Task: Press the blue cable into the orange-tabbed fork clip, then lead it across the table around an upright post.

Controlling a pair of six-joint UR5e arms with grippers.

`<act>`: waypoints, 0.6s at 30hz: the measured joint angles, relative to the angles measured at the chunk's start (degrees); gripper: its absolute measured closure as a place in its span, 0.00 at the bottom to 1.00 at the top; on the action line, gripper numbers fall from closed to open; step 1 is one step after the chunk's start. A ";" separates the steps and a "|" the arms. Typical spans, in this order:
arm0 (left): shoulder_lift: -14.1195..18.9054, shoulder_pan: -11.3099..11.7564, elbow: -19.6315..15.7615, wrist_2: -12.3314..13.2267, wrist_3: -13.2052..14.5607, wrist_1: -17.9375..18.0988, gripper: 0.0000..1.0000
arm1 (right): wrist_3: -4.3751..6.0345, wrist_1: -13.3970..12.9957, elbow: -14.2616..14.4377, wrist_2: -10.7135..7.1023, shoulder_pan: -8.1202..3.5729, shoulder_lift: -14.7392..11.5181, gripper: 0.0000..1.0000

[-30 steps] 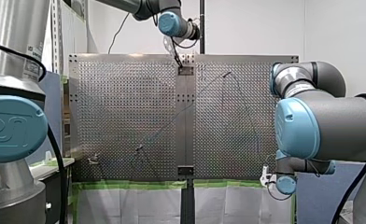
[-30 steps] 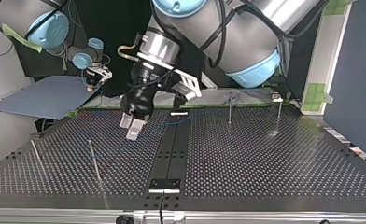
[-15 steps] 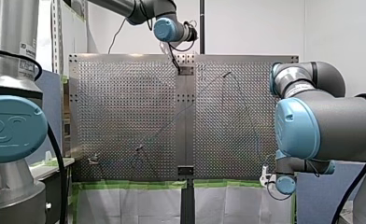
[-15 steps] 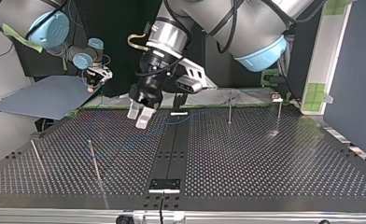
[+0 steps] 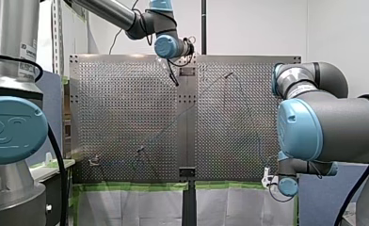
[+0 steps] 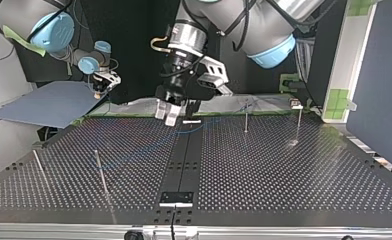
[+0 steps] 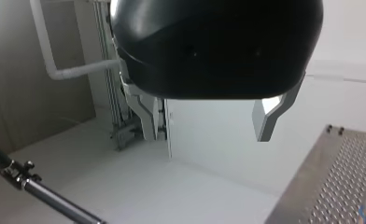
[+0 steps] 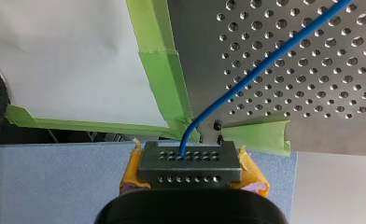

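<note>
The thin blue cable [image 6: 194, 129] lies slack across the perforated table [image 6: 284, 190], past an upright post [image 6: 245, 119]. A small clip [image 6: 296, 104] stands at the top view's far right; its orange tab does not show. My left gripper [image 6: 166, 116] hangs open above the table's far middle, apart from the cable. In the left wrist view the left gripper [image 7: 209, 123] holds nothing between its metal fingers. My right gripper [image 8: 190, 158], with yellow pads, is shut on the cable [image 8: 265, 65] end just off the table's corner. The right gripper [image 5: 267, 178] sits at the front view's lower right.
Two more thin posts [image 6: 100, 170] [image 6: 39, 167] stand at the top view's left, another post [image 6: 299, 122] at its right. A blue sheet [image 6: 49, 102] lies beyond the table beside my right gripper. Green tape [image 8: 162, 70] lines the table's edge.
My left gripper has swung toward the top view's far middle, still open. My right arm and the cable have not moved.
</note>
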 joint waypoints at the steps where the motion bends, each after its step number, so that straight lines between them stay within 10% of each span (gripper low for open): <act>1: -0.05 0.00 -0.68 -0.55 0.06 0.69 0.00 | 0.00 0.00 0.00 -0.01 0.01 0.00 1.00; 18: -4.91 -0.01 -10.02 -7.13 5.67 10.00 0.00 | -0.08 0.06 0.01 -0.14 0.16 0.00 1.00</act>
